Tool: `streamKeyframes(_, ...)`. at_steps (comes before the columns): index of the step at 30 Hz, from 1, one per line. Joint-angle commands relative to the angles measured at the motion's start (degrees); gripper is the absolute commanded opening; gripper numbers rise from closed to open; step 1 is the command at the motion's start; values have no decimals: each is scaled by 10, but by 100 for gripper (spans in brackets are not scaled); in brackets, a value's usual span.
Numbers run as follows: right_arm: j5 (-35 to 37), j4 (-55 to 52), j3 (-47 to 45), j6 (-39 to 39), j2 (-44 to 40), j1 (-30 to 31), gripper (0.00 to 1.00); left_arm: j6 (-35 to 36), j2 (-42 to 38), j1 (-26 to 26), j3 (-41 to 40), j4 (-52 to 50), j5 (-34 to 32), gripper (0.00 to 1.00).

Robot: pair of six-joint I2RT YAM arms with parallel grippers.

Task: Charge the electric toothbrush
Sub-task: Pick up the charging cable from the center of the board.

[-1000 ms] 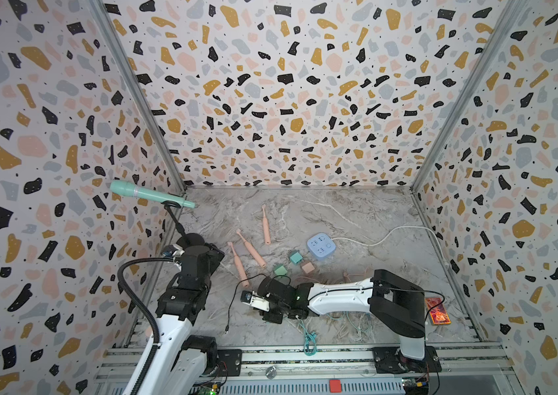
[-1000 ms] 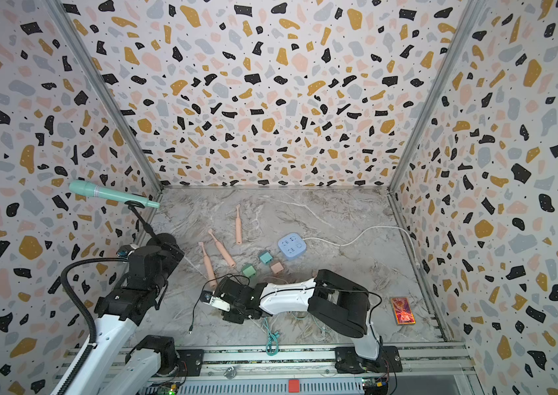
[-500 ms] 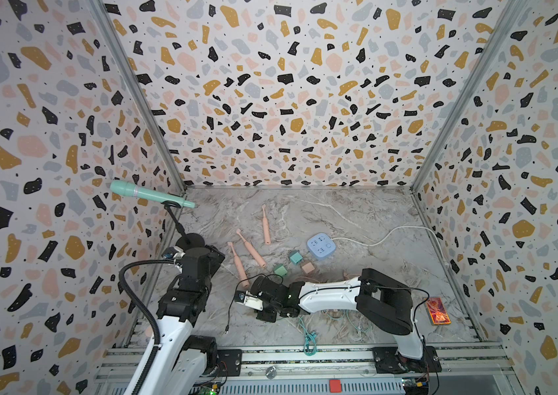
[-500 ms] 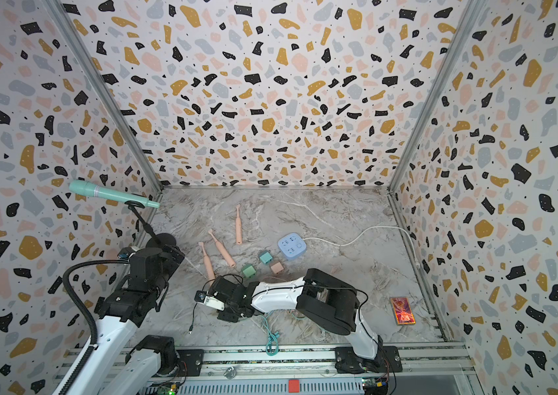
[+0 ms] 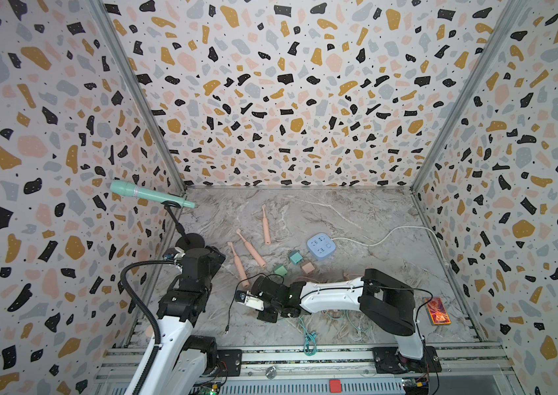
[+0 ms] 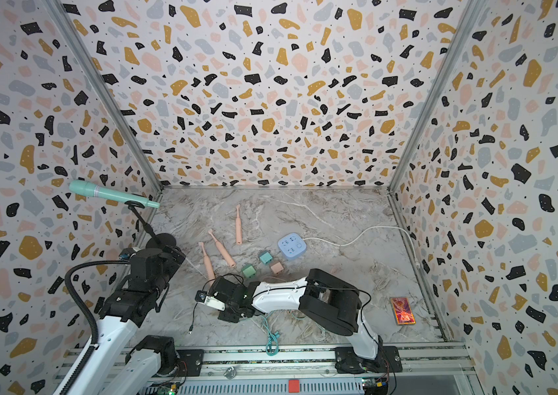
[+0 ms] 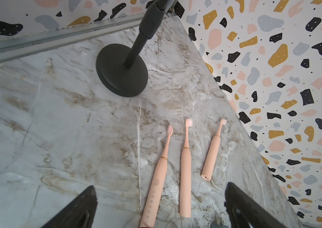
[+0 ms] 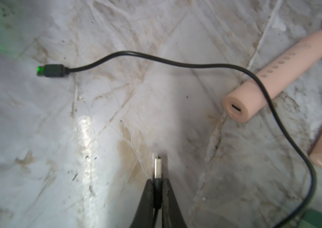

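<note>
On the marble tabletop, between terrazzo-patterned walls, the electric toothbrush lies flat just ahead of the right arm. Its charging port shows at the butt end, and the black cable is draped across its handle. The right gripper is pinched tight on the cable's plug, near that port but apart from it, while the far connector lies loose on the marble. The left gripper hovers with jaws spread wide above the handles, with a second toothbrush and third toothbrush alongside and the blue power strip farther back.
</note>
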Motion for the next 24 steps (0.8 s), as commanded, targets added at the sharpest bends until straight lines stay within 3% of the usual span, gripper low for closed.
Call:
streamKeyframes(1,11,1,-32,21,-136,2,0,-1,1,4,24,-8,15,99)
streamKeyframes(7,61,13,-111,38,-374,-5,0,-3,21,4,40,2,51,100)
streamKeyframes(13,81,-76,-85,59,-572,-15,0,-9,89,-8,40,35,119,99)
streamKeyframes(18,119,-110,-52,64,-698,-14,0,-60,157,-101,55,74,89,99)
streamKeyframes(24,217,-134,-66,67,-744,-15,0,-120,277,-210,99,116,49,100)
